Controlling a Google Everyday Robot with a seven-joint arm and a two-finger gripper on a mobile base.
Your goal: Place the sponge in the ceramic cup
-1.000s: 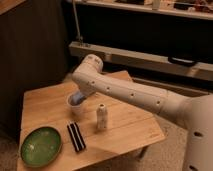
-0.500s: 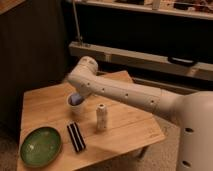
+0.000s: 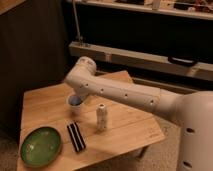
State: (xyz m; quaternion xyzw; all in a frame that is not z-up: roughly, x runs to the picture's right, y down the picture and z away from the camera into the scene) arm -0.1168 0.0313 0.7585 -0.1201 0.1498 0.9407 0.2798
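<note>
Here we are over the wooden bench, pale planks with visible grain, and everything clusters round the ceramic cup; it is a small round white cup with a wide mouth and a glossy look, standing upright near the bench's middle; a patch of blue-lavender shows inside its mouth, and that is the sponge, soft-looking and flat, sitting within the rim; the pincer hangs right over the cup's mouth, mostly masked by the arm, so I cannot tell whether it is open, closed or gripping the sponge; the arm itself is a smooth white tube with small dark dots along it, sweeping in from the cup's right and bending at a rounded joint just above the cup; it blocks the view of the cup's far rim; to the cup's right and slightly nearer the camera stands a slim white bottle, upright, close to the cup but not touching; in front of the cup lies a flat black slab with a lengthwise groove; in front and to the cup's left rests a round green plate, shiny and shallow; compared with half a second ago, cup, bottle, slab and plate lie exactly where they were, and the arm has barely shifted
</note>
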